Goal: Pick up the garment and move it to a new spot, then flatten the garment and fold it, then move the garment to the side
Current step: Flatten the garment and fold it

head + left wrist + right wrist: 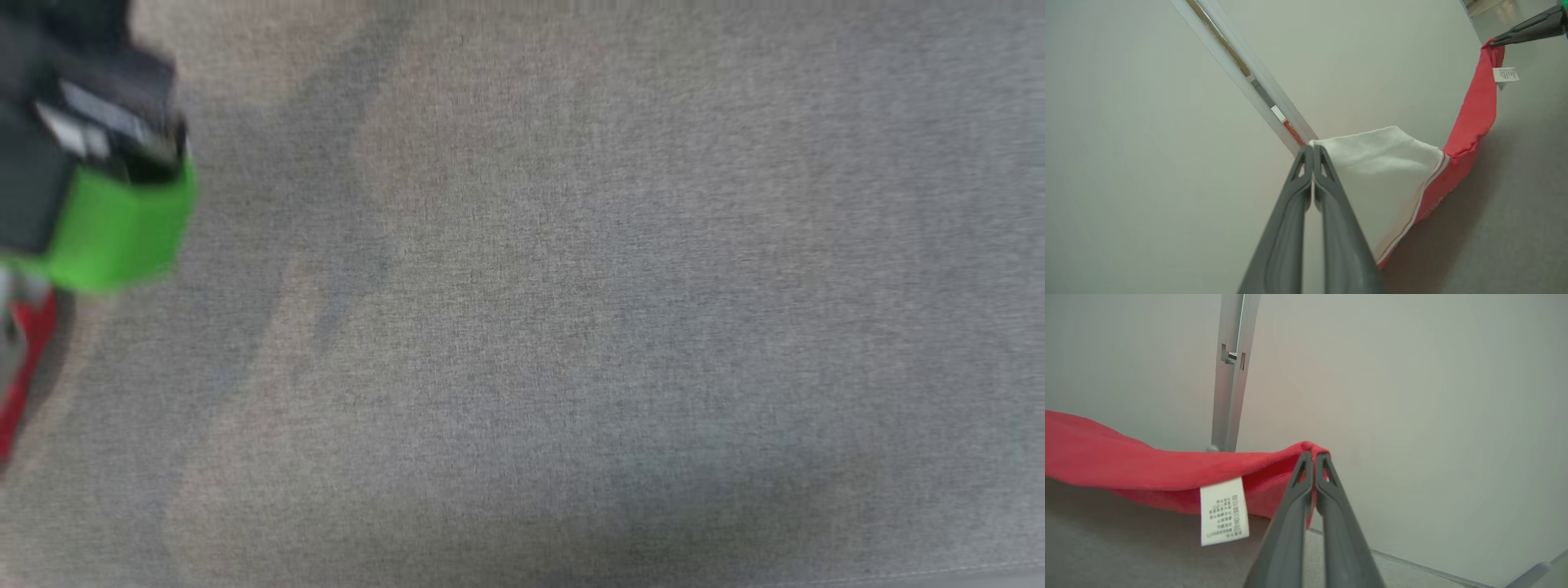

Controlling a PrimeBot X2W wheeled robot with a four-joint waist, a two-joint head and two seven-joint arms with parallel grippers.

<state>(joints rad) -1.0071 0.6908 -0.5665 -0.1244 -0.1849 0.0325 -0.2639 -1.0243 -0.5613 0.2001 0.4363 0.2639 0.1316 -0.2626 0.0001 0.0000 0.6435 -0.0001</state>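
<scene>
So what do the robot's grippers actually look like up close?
Both the left gripper and right gripper have two long, smooth dark grey fingers that taper to narrow tips with small triangular cutouts. A blurred dark wrist housing carries a bright green band.

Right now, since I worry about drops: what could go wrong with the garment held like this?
1. The left claw and right claw each pinch only a small corner of the garment; either may slip.
2. The garment sags between them, so it could land bunched on the grey surface.
</scene>
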